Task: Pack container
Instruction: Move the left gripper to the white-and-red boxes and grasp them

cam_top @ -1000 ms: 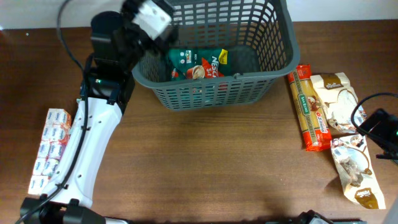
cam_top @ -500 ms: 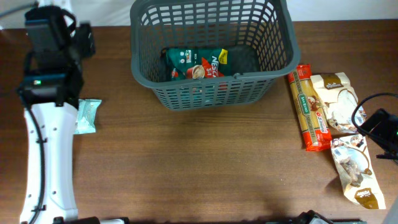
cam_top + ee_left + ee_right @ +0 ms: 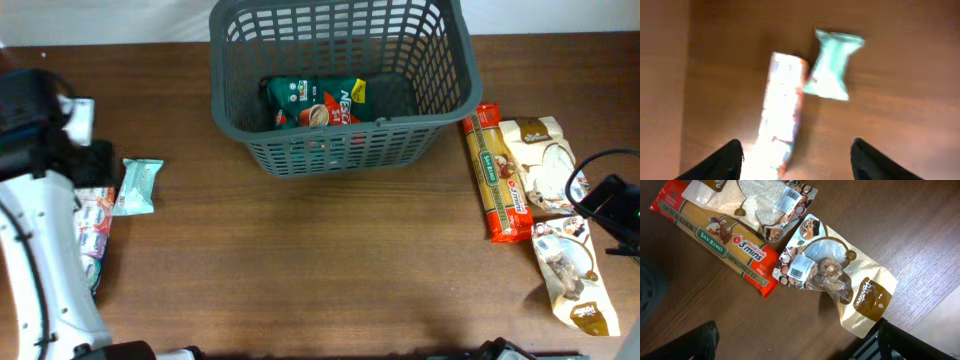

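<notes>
Now, the large dark grey lattice-slotted plastic basket (image 3: pixel 340 150) sits far-centre on the brown wooden worktop (image 3: pixel 300 270), a green snack packet (image 3: pixel 315 103) inside and bare wood before it. The left fingers (image 3: pixel 730 160), partly open and empty, have swung from the basket out to the left edge. The right fingers (image 3: pixel 702 340) are likewise apart and empty.

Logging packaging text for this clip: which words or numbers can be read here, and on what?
"SAN REMO": red and yellow pasta pack.
"3 mins": same pack.
"NESC", cut off: green packet in the container.
Brown pouch: logo and stickers too small to read.
Mint packet and white strip pack: blurred, unreadable.
</notes>
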`<move>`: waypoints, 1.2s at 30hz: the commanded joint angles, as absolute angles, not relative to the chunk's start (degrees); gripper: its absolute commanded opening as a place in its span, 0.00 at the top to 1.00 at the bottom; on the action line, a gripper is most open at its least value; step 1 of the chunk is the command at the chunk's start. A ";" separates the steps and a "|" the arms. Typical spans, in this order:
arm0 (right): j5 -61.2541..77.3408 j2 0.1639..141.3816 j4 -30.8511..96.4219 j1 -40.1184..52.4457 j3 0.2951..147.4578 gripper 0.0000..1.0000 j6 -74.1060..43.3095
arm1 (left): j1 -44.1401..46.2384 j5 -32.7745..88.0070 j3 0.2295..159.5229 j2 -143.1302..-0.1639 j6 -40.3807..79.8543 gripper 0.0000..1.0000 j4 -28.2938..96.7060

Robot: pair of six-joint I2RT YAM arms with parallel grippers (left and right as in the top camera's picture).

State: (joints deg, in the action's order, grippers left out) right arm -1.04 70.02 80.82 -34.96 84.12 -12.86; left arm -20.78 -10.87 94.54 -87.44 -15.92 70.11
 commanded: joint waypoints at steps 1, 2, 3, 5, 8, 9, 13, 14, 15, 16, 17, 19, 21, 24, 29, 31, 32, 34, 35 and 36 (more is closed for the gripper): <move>-1.56 69.87 80.55 -35.27 84.33 0.01 -12.49 | -24.86 -6.94 92.01 -87.42 -19.70 0.38 65.87; -1.56 69.87 80.58 -35.27 84.33 0.01 -12.49 | -25.47 -5.04 90.96 -87.55 -21.23 0.38 64.23; -1.56 69.87 80.58 -35.27 84.33 0.01 -12.49 | -26.09 -3.03 89.43 -87.81 -22.96 0.38 62.15; -1.56 69.87 80.58 -35.27 84.33 0.01 -12.49 | -26.48 -2.72 85.76 -88.51 -25.67 0.37 58.15; -1.56 69.87 80.58 -35.27 84.33 0.01 -12.49 | -26.24 -2.72 80.47 -89.73 -31.90 0.33 54.48; -1.56 69.87 80.58 -35.27 84.33 0.01 -12.49 | -26.11 -2.74 78.98 -90.08 -34.04 0.32 53.56; -1.56 69.87 80.58 -35.27 84.33 0.01 -12.49 | -26.06 -3.03 74.52 -91.74 -45.06 0.30 50.89; -1.56 69.87 80.58 -35.27 84.33 0.01 -12.49 | -26.06 -3.97 73.91 -92.31 -47.86 0.30 50.37; -1.56 69.87 80.60 -35.27 84.33 0.01 -12.49 | -26.06 -5.52 73.65 -92.99 -48.84 0.30 49.50; -1.56 69.87 80.60 -35.27 84.33 0.01 -12.49 | -26.35 -7.86 73.58 -94.11 -48.95 0.28 47.86; -1.56 69.87 80.60 -35.27 84.33 0.01 -12.49 | -26.72 -8.27 73.58 -94.80 -48.97 0.27 47.16; -1.56 69.87 80.60 -35.27 84.33 0.01 -12.49 | -27.92 -8.14 73.58 -96.16 -48.97 0.26 46.65; -1.56 69.87 80.60 -35.27 84.33 0.01 -12.49 | -29.91 -7.29 73.58 -98.04 -48.99 0.27 46.37; -1.56 69.91 80.60 -35.27 84.33 0.01 -12.49 | -32.29 -7.14 73.58 -99.74 -48.95 0.26 46.19; -1.56 69.91 80.60 -35.27 84.33 0.01 -12.49 | -35.81 -4.19 73.54 -100.40 -46.11 0.02 46.22; -1.56 69.91 80.60 -35.27 84.33 0.01 -12.49 | -37.17 -2.79 73.54 -100.40 -45.93 0.02 46.22; -1.56 69.91 80.60 -35.27 84.33 0.01 -12.49 | -37.63 -2.04 73.43 -100.40 -45.91 0.02 46.22; -1.56 69.91 80.60 -35.27 84.33 0.01 -12.49 | -38.61 0.91 72.66 -100.40 -45.91 0.02 46.00; -1.56 69.91 80.60 -35.27 84.33 0.01 -12.49 | -38.87 1.74 72.05 -100.40 -45.93 0.02 45.56; -1.56 69.91 80.60 -35.27 84.33 0.01 -12.49 | -39.09 2.00 71.05 -100.40 -45.91 0.02 44.77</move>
State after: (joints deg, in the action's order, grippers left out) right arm -1.04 70.02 80.75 -34.96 84.12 -12.86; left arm -38.11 -2.68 73.36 -100.22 -46.68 45.74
